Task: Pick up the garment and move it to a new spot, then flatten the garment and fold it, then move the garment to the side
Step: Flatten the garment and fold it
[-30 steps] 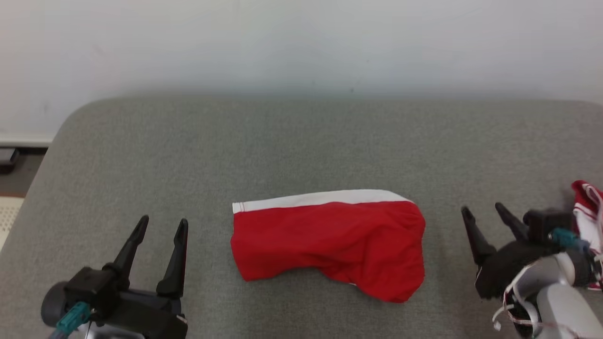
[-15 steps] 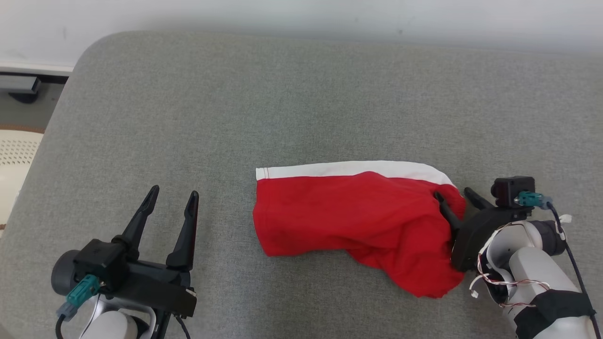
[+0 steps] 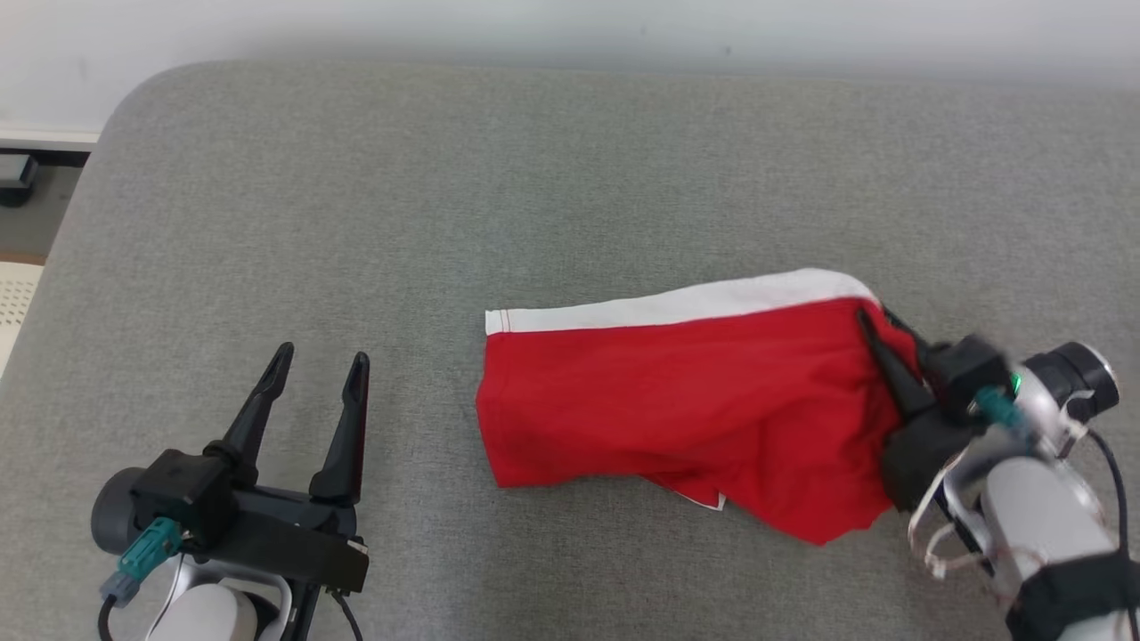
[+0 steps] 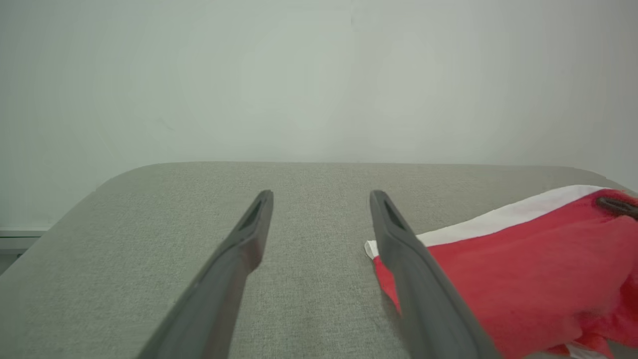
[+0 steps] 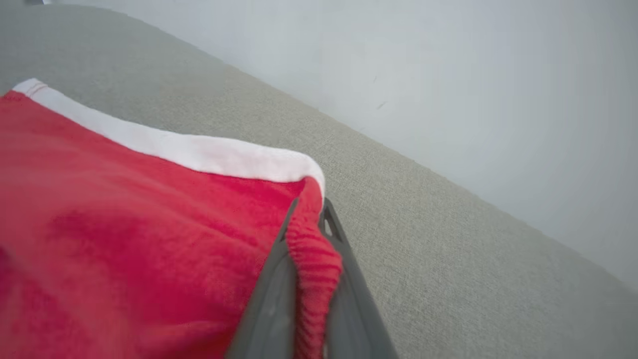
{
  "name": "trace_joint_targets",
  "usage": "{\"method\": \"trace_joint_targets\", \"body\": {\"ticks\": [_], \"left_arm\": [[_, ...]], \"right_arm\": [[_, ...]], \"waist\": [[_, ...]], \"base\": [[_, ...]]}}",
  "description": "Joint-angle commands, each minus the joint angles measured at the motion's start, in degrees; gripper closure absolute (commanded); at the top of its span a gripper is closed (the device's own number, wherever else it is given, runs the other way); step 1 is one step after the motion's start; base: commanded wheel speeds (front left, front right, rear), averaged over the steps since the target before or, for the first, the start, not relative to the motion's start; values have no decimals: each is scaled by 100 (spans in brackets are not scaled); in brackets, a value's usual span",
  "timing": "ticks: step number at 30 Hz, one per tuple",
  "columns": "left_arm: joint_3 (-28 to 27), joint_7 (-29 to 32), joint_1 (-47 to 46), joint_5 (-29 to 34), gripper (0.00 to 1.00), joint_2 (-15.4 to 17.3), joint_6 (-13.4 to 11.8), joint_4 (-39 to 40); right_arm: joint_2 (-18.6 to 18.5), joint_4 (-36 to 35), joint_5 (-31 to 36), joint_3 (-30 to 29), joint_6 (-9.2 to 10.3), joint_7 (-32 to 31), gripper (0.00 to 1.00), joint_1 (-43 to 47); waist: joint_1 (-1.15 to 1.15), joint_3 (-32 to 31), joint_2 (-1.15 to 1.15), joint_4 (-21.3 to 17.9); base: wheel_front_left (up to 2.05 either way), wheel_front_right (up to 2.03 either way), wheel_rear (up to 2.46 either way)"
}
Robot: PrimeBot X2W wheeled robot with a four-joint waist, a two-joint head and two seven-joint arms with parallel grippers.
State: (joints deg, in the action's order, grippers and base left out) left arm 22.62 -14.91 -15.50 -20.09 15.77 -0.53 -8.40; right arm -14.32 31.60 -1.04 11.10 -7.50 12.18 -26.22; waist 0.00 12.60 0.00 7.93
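The garment (image 3: pixel 677 401) is red with a white band along its far edge and lies on the grey padded table (image 3: pixel 534 178), right of centre. My right gripper (image 3: pixel 877 325) is shut on the garment's right end, which is raised off the table; in the right wrist view red ribbed cloth (image 5: pixel 311 264) is pinched between the two fingers. My left gripper (image 3: pixel 319 363) stands open at the lower left, apart from the garment. The left wrist view shows its fingers (image 4: pixel 249 239) spread, with the garment's left corner (image 4: pixel 498 269) beside the right finger.
A pale wall (image 3: pixel 570 27) runs behind the table's far edge. At the far left, past the table's rounded corner, lie floor and a dark object (image 3: pixel 16 169). Bare grey table surface stretches beyond and left of the garment.
My right gripper has reached the garment's right end, shut on it and lifted it up and to the right. The head camera has tilted downward. My left gripper stays open in place.
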Motion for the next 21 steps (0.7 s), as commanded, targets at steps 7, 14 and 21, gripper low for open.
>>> {"method": "trace_joint_targets", "body": {"ticks": [7,14,21], "left_arm": [[-82,-24,110,47,0,-76,68,-21],[-147,-24,160,96,0,-122,116,-67],[-169,-24,254,131,0,-153,121,-137]], "right_arm": [[-106,-609,1648,19,3,-199,100,909],[211,-808,1690,-18,2,-421,0,1422],[582,-1473,1407,-248,3,-442,0,1930]], "waist": [[0,28,0,-117],[0,-22,0,-182],[0,-205,0,-196]], "base": [[0,0,0],[0,0,0],[0,0,0]]}}
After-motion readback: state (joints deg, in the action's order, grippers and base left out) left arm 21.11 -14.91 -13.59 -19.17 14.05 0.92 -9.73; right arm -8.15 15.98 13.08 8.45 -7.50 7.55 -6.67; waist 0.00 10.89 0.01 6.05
